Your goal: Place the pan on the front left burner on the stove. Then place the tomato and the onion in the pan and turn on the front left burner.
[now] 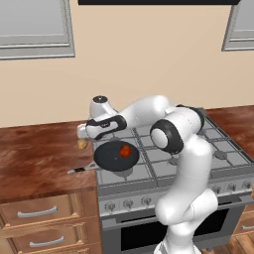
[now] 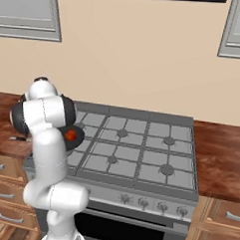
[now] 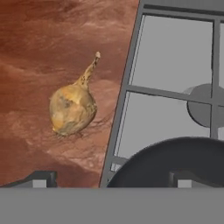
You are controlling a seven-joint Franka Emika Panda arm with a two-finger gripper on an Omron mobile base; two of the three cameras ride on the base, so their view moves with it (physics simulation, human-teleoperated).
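The black pan [image 1: 111, 158] rests on the front left corner of the stove [image 1: 218, 144], its handle pointing left over the counter, and it covers the front left burner. The red-orange tomato [image 1: 124, 150] lies inside the pan and also shows past the arm [image 2: 70, 135]. The tan onion [image 1: 82, 144] lies on the wooden counter just left of the stove. My gripper [image 1: 83, 134] hangs open above it. In the hand view the onion [image 3: 72, 109] sits left of centre, ahead of the wide-apart fingertips [image 3: 41, 178], with nothing between them; the pan's rim [image 3: 175, 157] is at lower right.
Grey grates [image 3: 175, 94] and a round burner cap [image 3: 205, 105] lie right of the onion. A row of knobs [image 1: 129, 202] runs along the stove front above the dark oven door. Wooden counter [image 1: 34, 158] and drawers lie to the left.
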